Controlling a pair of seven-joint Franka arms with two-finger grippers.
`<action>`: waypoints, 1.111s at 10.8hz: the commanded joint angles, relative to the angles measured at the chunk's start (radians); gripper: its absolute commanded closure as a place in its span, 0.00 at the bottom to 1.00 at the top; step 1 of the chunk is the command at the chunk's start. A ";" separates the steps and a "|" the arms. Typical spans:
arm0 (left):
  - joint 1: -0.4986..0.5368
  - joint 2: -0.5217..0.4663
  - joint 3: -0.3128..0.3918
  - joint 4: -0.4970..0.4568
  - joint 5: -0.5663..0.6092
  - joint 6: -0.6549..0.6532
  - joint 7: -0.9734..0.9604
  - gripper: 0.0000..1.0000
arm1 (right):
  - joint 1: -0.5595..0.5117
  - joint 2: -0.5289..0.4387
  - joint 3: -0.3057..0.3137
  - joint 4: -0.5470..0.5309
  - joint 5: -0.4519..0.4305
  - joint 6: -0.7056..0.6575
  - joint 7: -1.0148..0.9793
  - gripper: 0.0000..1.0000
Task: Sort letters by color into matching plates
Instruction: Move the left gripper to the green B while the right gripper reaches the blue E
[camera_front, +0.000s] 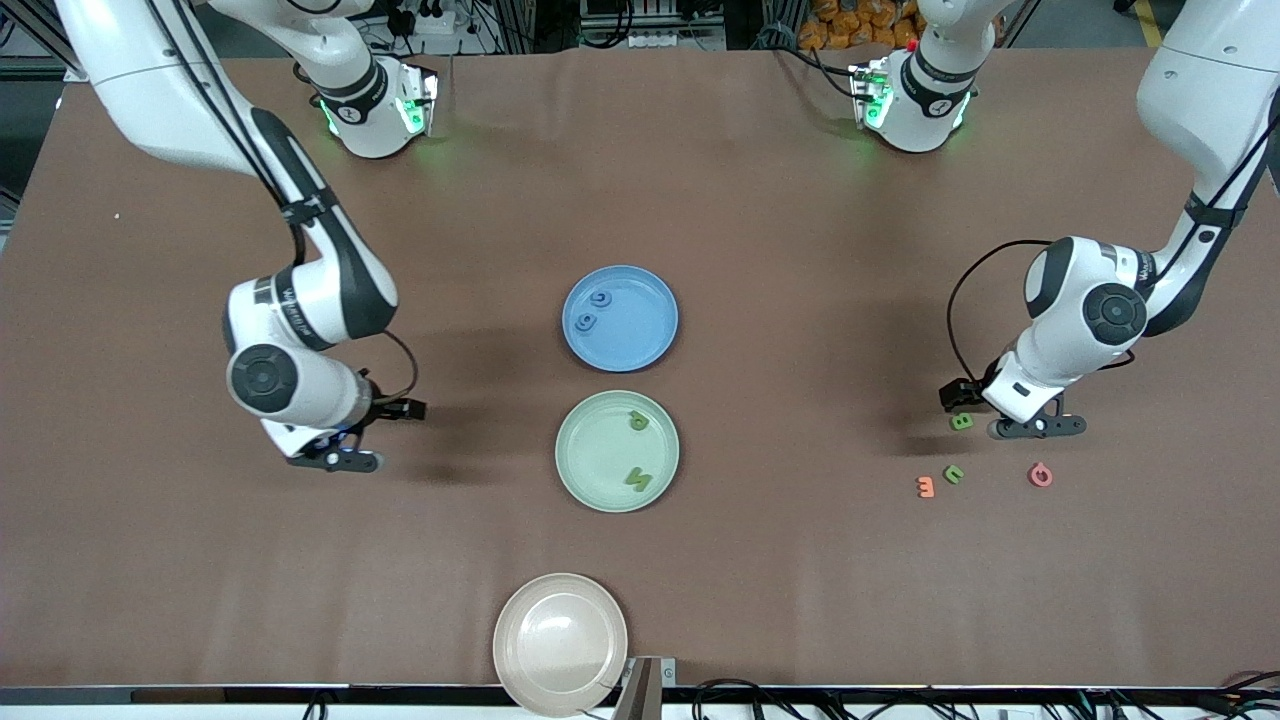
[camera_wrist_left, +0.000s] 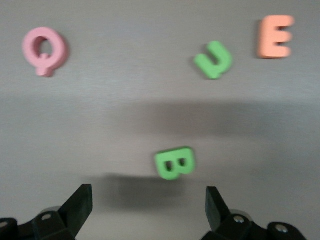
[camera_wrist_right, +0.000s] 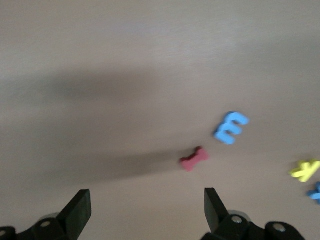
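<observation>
Blue plate (camera_front: 620, 318) holds two blue letters (camera_front: 594, 310), green plate (camera_front: 617, 450) two green letters (camera_front: 638, 450) — both arms' fingers (camera_wrist_left: 80, 205) spread, empty.

Brown cloth-covered table (camera_front: 760, 190), cables along its edges.

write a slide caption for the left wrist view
Open left gripper poised over the green B, with a green U, orange E and pink Q lying nearby on the brown table.
</observation>
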 joint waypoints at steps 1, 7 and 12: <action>-0.006 0.060 0.045 0.063 0.094 0.011 -0.112 0.00 | 0.032 -0.037 -0.109 -0.019 0.009 -0.004 -0.007 0.00; -0.098 0.098 0.050 0.117 0.106 -0.003 -0.295 0.00 | 0.040 -0.033 -0.229 -0.100 0.210 0.149 0.081 0.00; -0.114 0.103 0.065 0.116 0.142 -0.060 -0.313 0.00 | 0.044 -0.027 -0.229 -0.186 0.212 0.314 0.148 0.02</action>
